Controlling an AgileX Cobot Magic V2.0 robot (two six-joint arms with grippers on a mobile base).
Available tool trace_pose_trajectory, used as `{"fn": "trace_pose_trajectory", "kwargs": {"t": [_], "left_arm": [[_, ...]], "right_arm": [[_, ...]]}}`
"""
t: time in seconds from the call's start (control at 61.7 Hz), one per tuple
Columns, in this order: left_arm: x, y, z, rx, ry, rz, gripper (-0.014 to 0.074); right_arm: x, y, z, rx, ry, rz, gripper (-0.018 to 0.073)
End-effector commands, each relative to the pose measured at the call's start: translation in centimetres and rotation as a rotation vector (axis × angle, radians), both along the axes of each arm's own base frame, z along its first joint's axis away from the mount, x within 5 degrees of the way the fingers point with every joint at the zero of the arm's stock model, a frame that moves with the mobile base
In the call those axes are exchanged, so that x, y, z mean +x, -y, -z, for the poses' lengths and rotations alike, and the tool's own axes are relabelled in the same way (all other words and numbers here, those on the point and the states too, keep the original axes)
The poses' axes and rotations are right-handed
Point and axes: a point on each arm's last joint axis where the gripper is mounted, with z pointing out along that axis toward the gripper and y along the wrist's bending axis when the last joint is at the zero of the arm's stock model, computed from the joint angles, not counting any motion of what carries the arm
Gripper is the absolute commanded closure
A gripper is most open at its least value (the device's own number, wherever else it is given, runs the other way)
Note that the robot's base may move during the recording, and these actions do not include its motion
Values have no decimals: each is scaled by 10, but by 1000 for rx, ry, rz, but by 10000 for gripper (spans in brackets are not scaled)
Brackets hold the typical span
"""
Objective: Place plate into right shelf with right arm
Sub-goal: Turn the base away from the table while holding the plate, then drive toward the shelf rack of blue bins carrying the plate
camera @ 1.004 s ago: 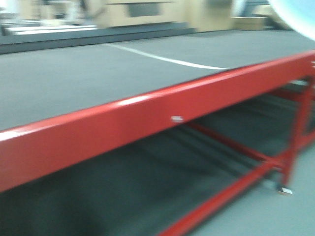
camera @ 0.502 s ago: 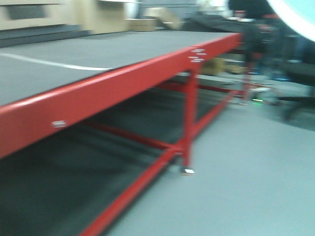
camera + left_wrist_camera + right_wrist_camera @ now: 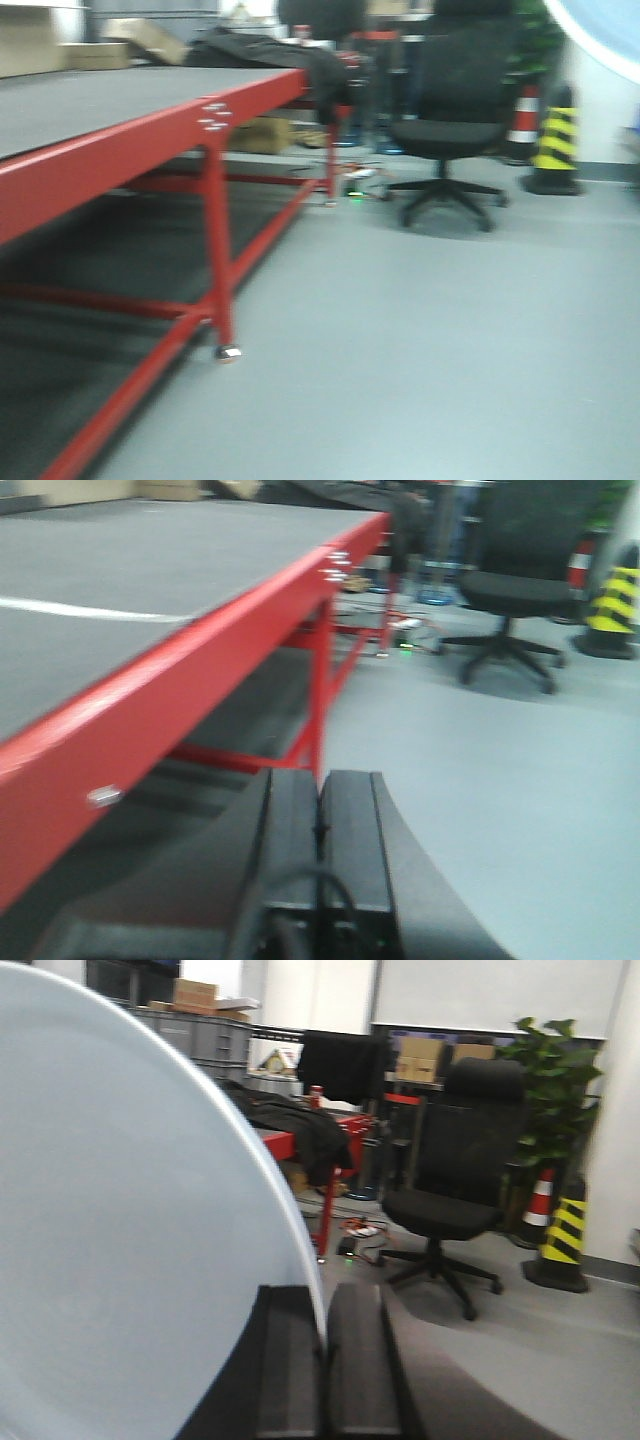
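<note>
The plate [image 3: 130, 1220], white and glossy, fills the left half of the right wrist view, standing on edge. My right gripper [image 3: 325, 1295] is shut on its rim, one black finger on each side. In the front view a slice of the plate [image 3: 603, 28] shows at the top right corner. My left gripper [image 3: 322, 780] is shut with nothing between its black fingers, held low beside the red table. The right shelf is out of view.
A red-framed table [image 3: 120, 140] with a grey top runs along the left. A black office chair [image 3: 455, 110] stands ahead on the grey floor. Near it are a yellow-black striped post [image 3: 555, 140], an orange cone [image 3: 522, 118], a plant [image 3: 555, 1070] and floor cables [image 3: 360, 185].
The front view has swung to the right: the red table has slid left, and the chair, striped post and open floor have come into view. The plate's edge stays at the top right.
</note>
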Motion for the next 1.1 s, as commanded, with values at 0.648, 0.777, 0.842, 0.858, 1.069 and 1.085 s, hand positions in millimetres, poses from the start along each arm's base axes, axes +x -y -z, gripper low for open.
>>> {"fn": "trace_pose_trajectory", "kwargs": {"t": [0.648, 0.777, 0.842, 0.858, 1.069, 1.085], "left_arm": [[-1, -1, -5, -18, 89, -9, 724], [-1, -1, -5, -18, 89, -9, 724], [-1, -1, -5, -18, 89, -9, 724], [-1, -1, -5, -18, 89, -9, 724], [-1, -1, -5, -18, 89, -9, 724], [-1, -1, -5, -18, 89, -9, 724]], "right_arm": [[-3, 2, -18, 11, 119, 14, 505], [-3, 2, -18, 11, 119, 14, 505], [-3, 2, -18, 11, 119, 14, 505], [-3, 2, -18, 11, 119, 14, 505], [-3, 2, -18, 11, 119, 14, 505], [-3, 2, -18, 11, 119, 14, 505]]}}
